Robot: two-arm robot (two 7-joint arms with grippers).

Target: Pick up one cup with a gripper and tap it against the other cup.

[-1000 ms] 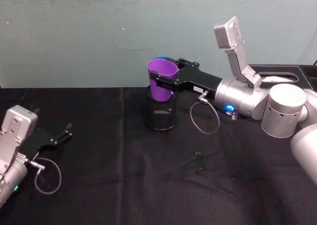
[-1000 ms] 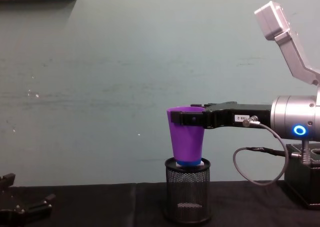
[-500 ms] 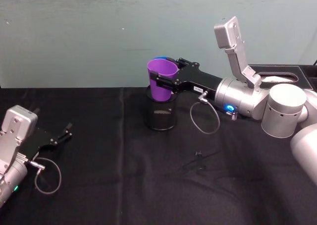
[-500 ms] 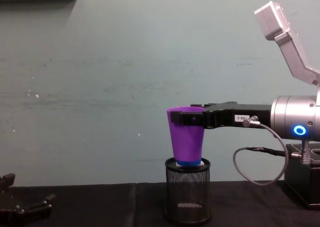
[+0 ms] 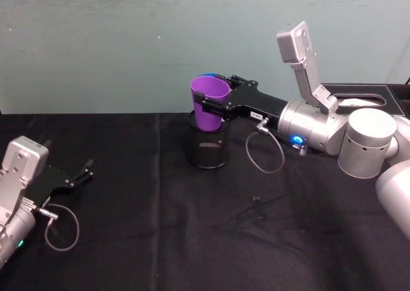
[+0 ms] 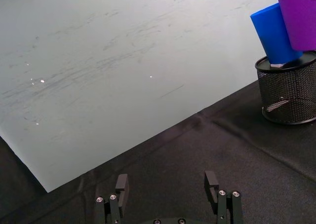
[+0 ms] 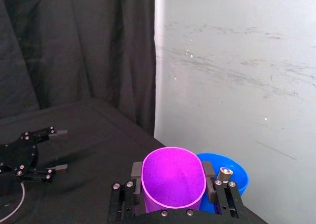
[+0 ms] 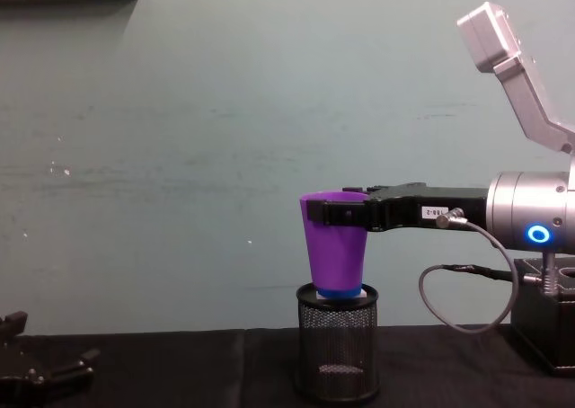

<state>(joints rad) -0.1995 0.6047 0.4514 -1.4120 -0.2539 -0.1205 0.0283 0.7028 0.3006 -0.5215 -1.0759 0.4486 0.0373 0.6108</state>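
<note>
Hanging over the black wire-mesh pen holder point(image 8: 337, 347), smooth purple plastic tumbler point(image 8: 336, 257) is clamped at its rim by right gripper point(image 5: 214, 92). On top of that holder, bright blue plastic tumbler point(image 6: 272, 34) is exposed by left wrist view and mostly masked in chest view. Parked above table point(image 5: 160, 240): left gripper point(image 6: 166, 183), jaws wide.

Your work surface is a table point(image 5: 160, 240) draped in black cloth, with a seam running front to back left of centre. A black wire-mesh pen holder point(image 5: 207, 151) stands upright on it toward the back, near the middle. At the far right rear sits a black box point(image 8: 537, 336). In front of the holder and to its right lies a small dark piece point(image 5: 256, 199) — too small to identify. The left gripper point(image 5: 82, 174) sits low at the cloth's left side, fingers spread — it does not touch.
</note>
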